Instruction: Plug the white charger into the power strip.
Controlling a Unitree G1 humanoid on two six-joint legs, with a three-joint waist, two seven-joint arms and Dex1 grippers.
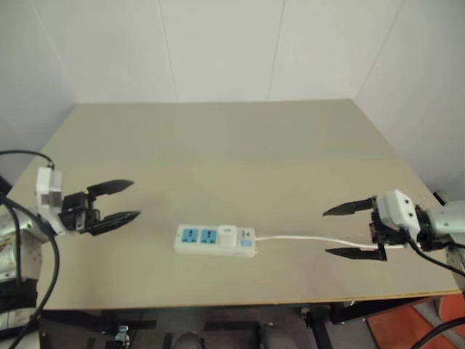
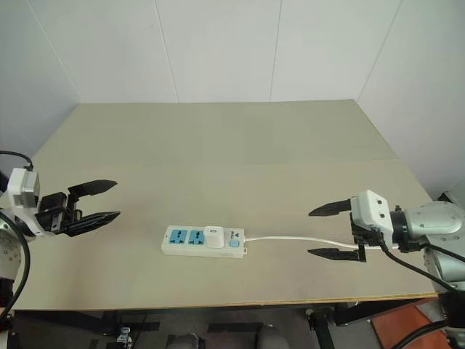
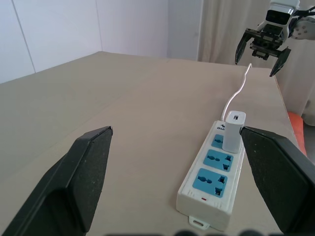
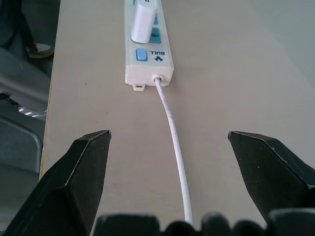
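White charger (image 1: pixel 227 234) stands plugged upright in power strip (image 1: pixel 215 241), socket nearest its switch.

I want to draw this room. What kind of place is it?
Probably a plain test room or lab, though I can't be sure. Bare white walls surround one plain beige table, which holds just a power strip with a white charger plugged in. Nothing homey is in view.
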